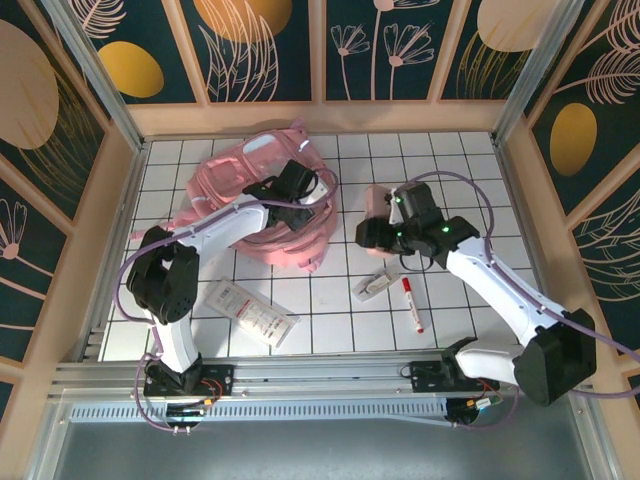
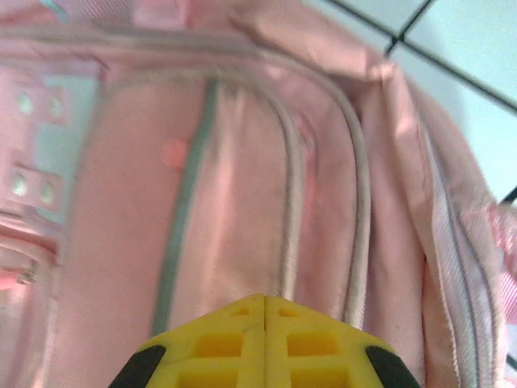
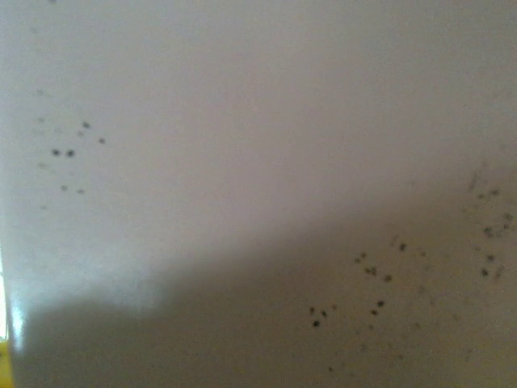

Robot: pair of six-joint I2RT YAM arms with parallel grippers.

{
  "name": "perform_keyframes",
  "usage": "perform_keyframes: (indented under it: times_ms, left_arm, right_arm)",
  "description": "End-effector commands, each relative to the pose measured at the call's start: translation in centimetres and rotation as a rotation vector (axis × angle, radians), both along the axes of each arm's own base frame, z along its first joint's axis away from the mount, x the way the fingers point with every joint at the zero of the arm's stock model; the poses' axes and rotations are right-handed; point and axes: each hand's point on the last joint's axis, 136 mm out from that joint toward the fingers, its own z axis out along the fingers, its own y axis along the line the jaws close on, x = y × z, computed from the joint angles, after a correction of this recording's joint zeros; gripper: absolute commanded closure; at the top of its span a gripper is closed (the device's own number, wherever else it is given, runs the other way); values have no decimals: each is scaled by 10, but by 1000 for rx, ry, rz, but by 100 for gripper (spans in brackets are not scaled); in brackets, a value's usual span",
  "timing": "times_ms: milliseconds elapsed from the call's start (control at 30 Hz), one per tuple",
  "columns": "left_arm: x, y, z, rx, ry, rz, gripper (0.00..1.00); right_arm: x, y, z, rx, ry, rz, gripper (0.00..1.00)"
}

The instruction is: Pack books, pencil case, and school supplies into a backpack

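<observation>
Since the backpack (image 1: 228, 168) at far left is soft, floppy fabric, take it by a zip seam or strap: left gripper (image 2: 264, 311) over it with jaws together, right gripper (image 1: 386, 218) against a pale pink item (image 1: 377, 196), grip can't tell.

surface: white gridded table (image 1: 470, 180) | far left: pink backpack (image 1: 235, 175), slumped | near left: long white flat item (image 1: 250, 313), red print | near right: white marker (image 1: 412, 305), red cap, just beside small pale item (image 1: 375, 284), possibly a packet
</observation>
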Motion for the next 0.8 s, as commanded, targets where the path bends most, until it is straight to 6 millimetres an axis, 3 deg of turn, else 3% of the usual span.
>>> perform_keyframes:
  times_ms: [0,100,200,233,267,333,533,633,767]
  left_arm:
    - [3,-5,46,-44,-56,-30,100]
    - [5,-6,56,-29,-76,-67,100]
    - [-10,-17,38,-28,-4,-181,97]
    - [-13,-19,29,-34,22,-192,68]
    - [-14,-18,21,-36,41,-181,53]
    - [-16,-19,3,-37,86,-171,45]
    - [12,-5,-14,-44,85,-14,42]
    - [21,6,-20,-25,91,32,42]
    - [18,13,-43,37,137,32,42]
  right_arm:
    - [-8,34,1,47,-9,71,60]
    - [-6,47,-1,59,1,79,60]
    - [0,52,2,62,-3,80,59]
    - [2,51,4,55,-11,72,58]
    - [3,49,5,49,-17,69,58]
    - [7,40,6,43,-23,44,58]
    - [8,12,2,53,-4,-20,59]
    - [4,11,2,56,-9,-11,59]
    - [6,11,1,54,-8,-10,59]
